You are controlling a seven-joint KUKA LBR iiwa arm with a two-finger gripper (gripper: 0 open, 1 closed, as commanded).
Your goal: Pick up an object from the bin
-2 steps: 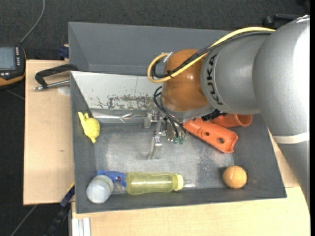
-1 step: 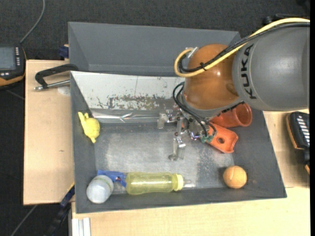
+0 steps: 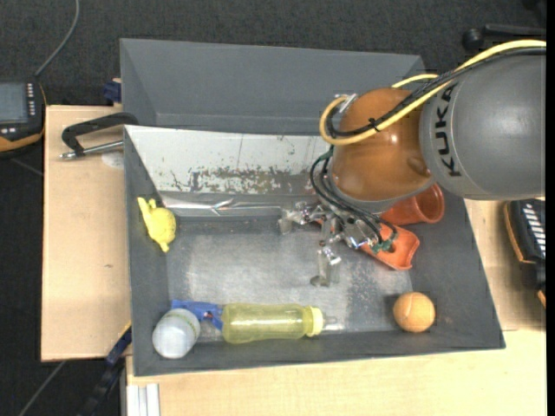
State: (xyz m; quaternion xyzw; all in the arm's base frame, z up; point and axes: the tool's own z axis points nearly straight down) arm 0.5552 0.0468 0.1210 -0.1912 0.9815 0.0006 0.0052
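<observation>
KUKA-lettered arm (image 3: 499, 120) comes in from the right, claw (image 3: 327, 267) over bare bin (image 3: 234, 263) floor mid-frame, spread or pressed together can't tell, orange cup (image 3: 403, 248) just right of it, orange ball (image 3: 414, 311) lower right, yellowish bottle (image 3: 264, 323) along the bottom wall.

Gripper (image 3: 327, 265) at bin (image 3: 227, 269) ctr, orange ball (image 3: 414, 311) nr.

We see the arm (image 3: 490, 124) reach in from the upper right, its orange wrist cover (image 3: 377, 150) above the gripper (image 3: 326, 263) near frame centre.
</observation>
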